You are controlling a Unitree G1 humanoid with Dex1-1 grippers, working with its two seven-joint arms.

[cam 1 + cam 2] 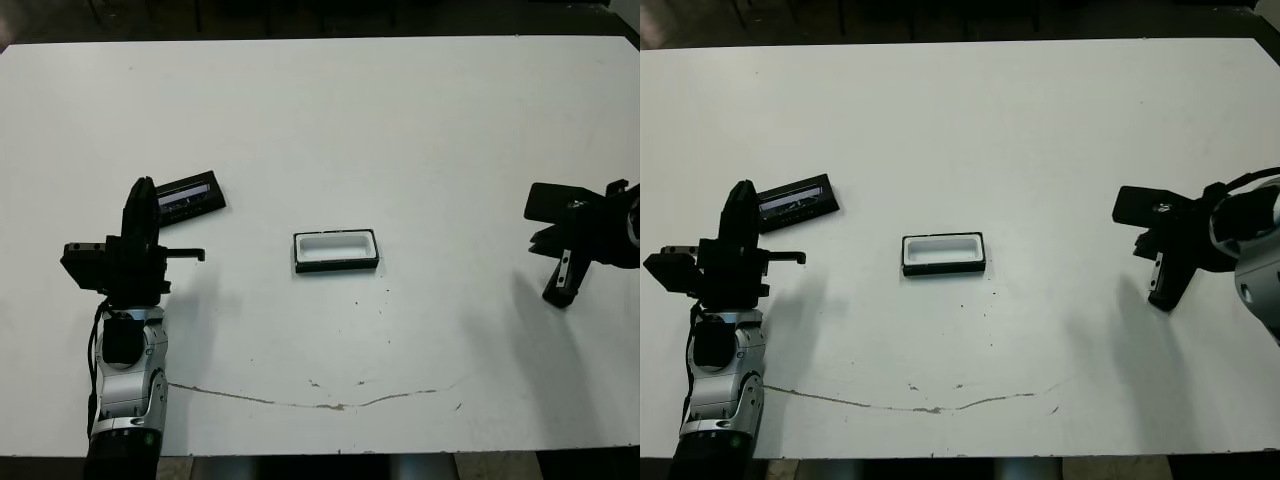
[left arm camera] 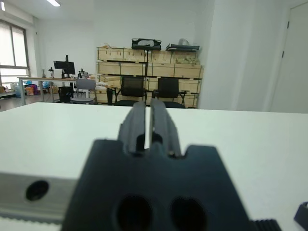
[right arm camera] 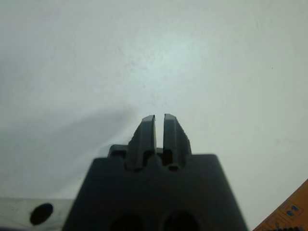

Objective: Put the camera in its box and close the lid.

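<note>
**Item 1: camera.** Qty seen: 0. No slim black bar shows on the table or in either gripper, so location can't be told.

**Item 2: box.** Qty 1.
- Sits mid-table, roughly between the two arms, open side up.
- White lining is bare, nothing inside.
- Judged: a central spot within reach of both arms, opening free to take the camera.

**Item 3: lid.** Qty 1.
- Lies flat and slightly skewed, pale strip up.
- Well apart from the box on the robot's left, just beyond the left gripper.
- Judged: kept off to the side so the box stays open; goes on last.

**Item 4: left gripper.** Qty 1.
- Fingers pressed almost together, only a thin slit, nothing between them.
- Wrist cam looks level across the tabletop, not down at any item.
- Near the lid, not touching it.

**Item 5: right gripper.** Qty 1.
- Fingers likewise drawn together, empty, aimed down at bare tabletop.
- Well apart from the box.

**Item 6: table.** Qty 1. White, with a thin crack line near the front edge.

**Status (judged):** nothing loaded, lid off.
</note>
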